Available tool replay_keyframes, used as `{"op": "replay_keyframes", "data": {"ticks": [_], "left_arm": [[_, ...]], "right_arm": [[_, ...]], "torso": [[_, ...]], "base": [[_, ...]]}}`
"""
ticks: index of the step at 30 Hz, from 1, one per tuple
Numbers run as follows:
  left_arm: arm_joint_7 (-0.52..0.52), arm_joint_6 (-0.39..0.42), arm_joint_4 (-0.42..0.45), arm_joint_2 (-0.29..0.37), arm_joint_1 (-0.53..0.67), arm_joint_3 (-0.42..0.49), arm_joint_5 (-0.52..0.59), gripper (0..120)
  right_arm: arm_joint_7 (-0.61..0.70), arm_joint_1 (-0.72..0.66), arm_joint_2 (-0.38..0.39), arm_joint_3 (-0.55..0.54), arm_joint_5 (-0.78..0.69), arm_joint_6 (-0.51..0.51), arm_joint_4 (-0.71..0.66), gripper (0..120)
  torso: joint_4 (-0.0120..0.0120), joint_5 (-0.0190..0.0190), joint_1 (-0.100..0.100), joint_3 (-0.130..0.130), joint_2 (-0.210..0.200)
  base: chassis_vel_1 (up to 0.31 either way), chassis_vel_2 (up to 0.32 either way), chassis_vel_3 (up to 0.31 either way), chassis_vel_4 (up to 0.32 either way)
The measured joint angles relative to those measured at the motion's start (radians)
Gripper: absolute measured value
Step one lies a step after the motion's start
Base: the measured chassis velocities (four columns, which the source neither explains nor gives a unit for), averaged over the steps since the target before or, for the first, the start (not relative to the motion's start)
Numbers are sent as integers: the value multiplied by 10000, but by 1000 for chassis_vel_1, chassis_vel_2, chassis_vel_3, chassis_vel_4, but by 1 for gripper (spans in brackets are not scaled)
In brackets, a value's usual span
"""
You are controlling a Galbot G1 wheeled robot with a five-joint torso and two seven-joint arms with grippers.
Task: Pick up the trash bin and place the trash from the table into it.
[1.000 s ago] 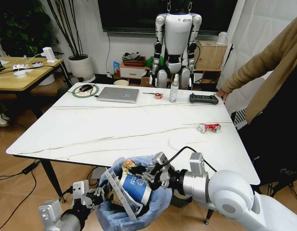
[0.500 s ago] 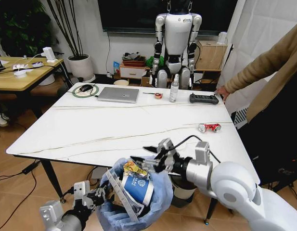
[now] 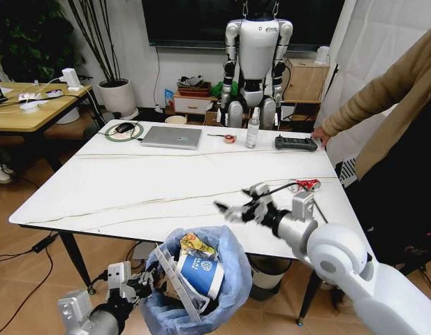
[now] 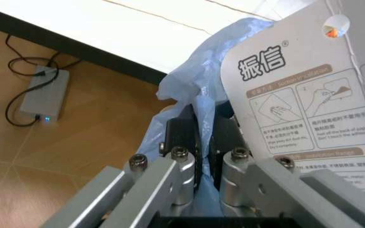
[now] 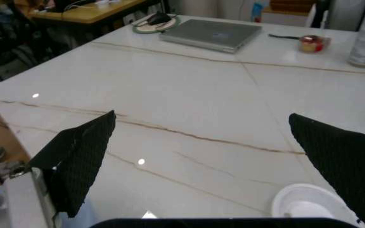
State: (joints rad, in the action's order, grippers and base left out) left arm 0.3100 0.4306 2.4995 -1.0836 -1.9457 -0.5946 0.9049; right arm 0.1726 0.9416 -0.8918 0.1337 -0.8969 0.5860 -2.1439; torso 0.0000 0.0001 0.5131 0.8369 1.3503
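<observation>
Silver laptop [image 3: 171,137] at eleven o'clock; clear bottle [image 3: 253,128] at twelve; black controller [image 3: 295,144] at one; humanoid robot [image 3: 256,61] beyond; wooden desk [image 3: 30,108] at ten.

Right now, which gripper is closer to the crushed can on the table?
Right. The right gripper hovers open over the table, short of the can; the left gripper grips the trash bin below the table edge.

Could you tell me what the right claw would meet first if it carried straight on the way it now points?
Probably bare table: the open right claw points across it toward the laptop, which lies far along that line, though depth is unclear.
</observation>
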Motion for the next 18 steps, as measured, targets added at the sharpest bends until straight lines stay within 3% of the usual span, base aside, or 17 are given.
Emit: {"op": "replay_keyframes", "data": {"ticks": [11,18], "left_arm": [[-10,-9,2,66,95,19,76,0],[-15,-14,2,111,124,2,125,0]], "right_arm": [[-1120,-294,-49,1266,2199,537,2136,100],[-1943,-401,254,1693,2626,343,3300,100]], "torso": [[0,1,0,1,-1],[-1,1,-1,0,0]], "base": [[0,0,0,0],[0,0,0,0]]}}
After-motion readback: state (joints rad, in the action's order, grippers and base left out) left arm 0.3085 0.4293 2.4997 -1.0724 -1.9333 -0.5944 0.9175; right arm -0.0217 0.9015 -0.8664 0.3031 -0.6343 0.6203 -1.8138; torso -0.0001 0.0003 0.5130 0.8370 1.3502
